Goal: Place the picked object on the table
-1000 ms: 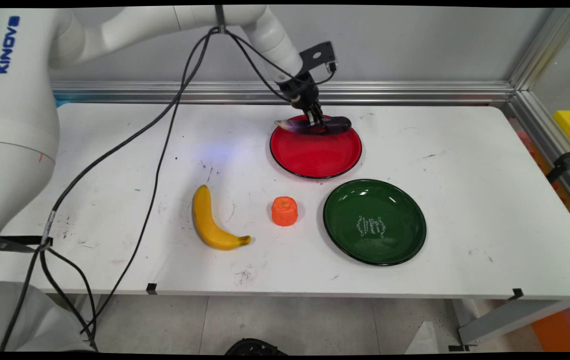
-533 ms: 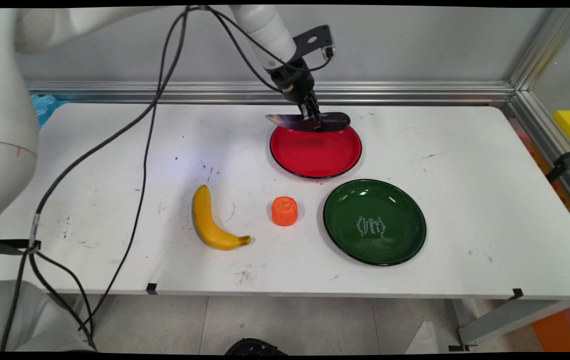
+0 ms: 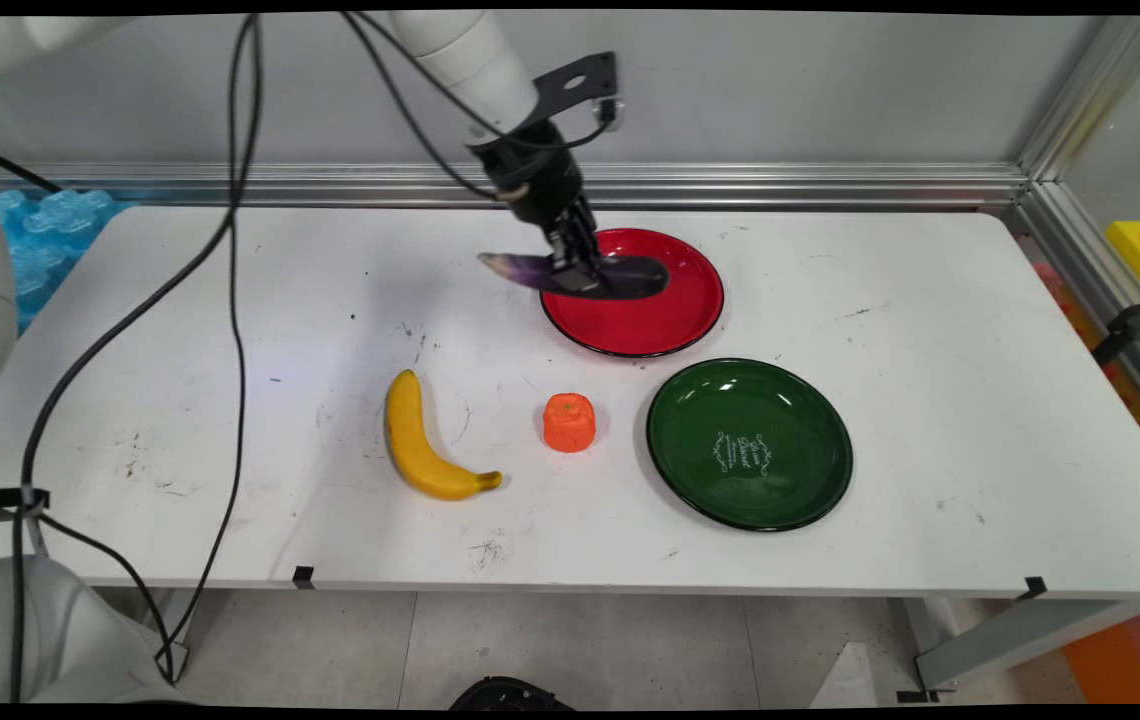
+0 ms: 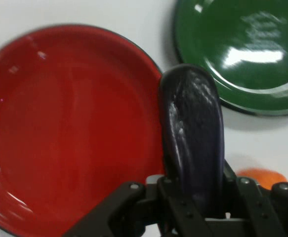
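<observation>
A white robot arm's black gripper [image 3: 578, 272] hangs above the left edge of a red plate [image 3: 670, 310] at the far middle of a white desk [image 3: 930, 400], its jaws pinching a dark purple eggplant [image 3: 620, 278] around its middle. The eggplant is held clear of the surface, lying roughly level, with its paler stem end pointing left out past the plate's rim and its rounded dark end over the plate. In the hand view the eggplant [image 4: 193, 133] rises from between the jaws of the gripper [image 4: 195, 197], with the red plate [image 4: 60, 133] spread out to its left and part of a green plate [image 4: 242, 49] at the upper right. On the desk, the green plate [image 3: 749, 443], marked with pale lettering at its centre, sits just near and right of the red one, the two rims close but apart. An orange, ridged toy fruit [image 3: 569, 421] stands just left of the green plate, and a yellow banana [image 3: 420, 440] lies farther left, its stem tip pointing toward the orange piece. Black cables [image 3: 230, 250] trail from the arm across the desk's left side.
</observation>
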Controlling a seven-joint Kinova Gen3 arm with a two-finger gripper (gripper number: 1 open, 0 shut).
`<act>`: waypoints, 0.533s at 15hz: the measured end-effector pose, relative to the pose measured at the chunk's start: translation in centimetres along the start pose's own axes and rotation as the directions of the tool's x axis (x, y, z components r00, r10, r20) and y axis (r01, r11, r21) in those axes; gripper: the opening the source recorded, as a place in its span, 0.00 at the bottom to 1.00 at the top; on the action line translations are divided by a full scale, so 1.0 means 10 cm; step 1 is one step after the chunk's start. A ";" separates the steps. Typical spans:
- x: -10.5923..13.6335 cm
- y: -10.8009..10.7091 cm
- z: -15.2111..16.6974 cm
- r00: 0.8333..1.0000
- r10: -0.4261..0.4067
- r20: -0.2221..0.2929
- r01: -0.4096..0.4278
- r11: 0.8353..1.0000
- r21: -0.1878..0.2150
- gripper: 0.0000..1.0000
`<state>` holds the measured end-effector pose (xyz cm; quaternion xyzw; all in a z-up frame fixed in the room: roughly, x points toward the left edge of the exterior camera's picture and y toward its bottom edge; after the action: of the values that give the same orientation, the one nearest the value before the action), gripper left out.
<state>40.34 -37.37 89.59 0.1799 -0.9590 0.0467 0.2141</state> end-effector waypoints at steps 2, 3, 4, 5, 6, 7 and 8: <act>-0.13 0.14 -0.07 1.000 0.008 0.011 -0.008 1.000 -0.016 0.00; -0.20 0.20 -0.10 1.000 0.012 0.016 -0.012 1.000 -0.020 0.00; -0.25 0.24 -0.12 1.000 0.015 0.021 -0.014 1.000 -0.022 0.00; -0.29 0.27 -0.12 1.000 0.015 0.024 -0.015 1.000 -0.022 0.00; -0.35 0.30 -0.13 0.999 0.016 0.029 -0.015 1.000 -0.022 0.00; -0.43 0.34 -0.13 0.999 0.017 0.035 -0.016 1.000 -0.022 0.00; -0.48 0.36 -0.13 0.999 0.019 0.040 -0.018 1.000 -0.022 0.00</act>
<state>43.60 -32.21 88.65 0.1696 -0.9651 0.0347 0.1965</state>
